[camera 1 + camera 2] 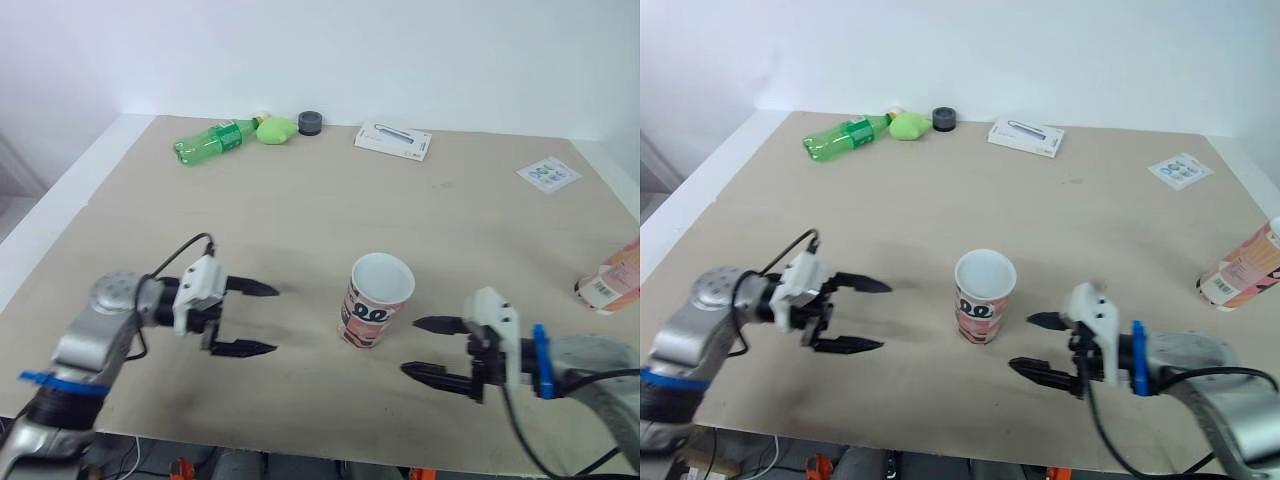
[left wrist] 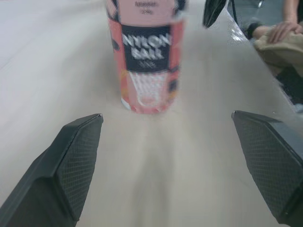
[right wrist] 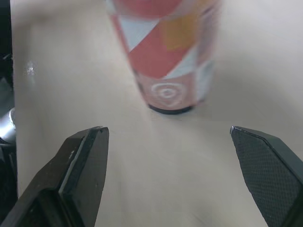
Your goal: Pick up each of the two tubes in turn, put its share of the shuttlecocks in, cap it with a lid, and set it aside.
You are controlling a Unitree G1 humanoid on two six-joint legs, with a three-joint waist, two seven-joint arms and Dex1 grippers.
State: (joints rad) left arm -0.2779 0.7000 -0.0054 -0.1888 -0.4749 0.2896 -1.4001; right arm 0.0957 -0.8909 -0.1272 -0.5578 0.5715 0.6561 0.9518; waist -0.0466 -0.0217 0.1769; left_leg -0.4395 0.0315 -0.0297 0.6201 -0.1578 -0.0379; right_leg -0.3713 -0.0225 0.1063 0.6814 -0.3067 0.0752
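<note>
An open pink and white tube (image 1: 374,302) stands upright near the table's front centre, its mouth empty as far as I can see. Its label shows in the left wrist view (image 2: 148,56) and its base in the right wrist view (image 3: 166,52). A second tube (image 1: 612,278) stands at the right edge of the table. My left gripper (image 1: 252,318) is open, a hand's width to the left of the first tube. My right gripper (image 1: 428,348) is open, just right of and nearer than that tube. Neither gripper touches it.
Along the far edge lie a green bottle (image 1: 212,139), a lime-green object (image 1: 276,129), a dark grey round lid (image 1: 310,122) and a white flat box (image 1: 394,139). A small printed card (image 1: 548,173) rests at the far right. A person's hand (image 2: 284,30) shows beyond the table.
</note>
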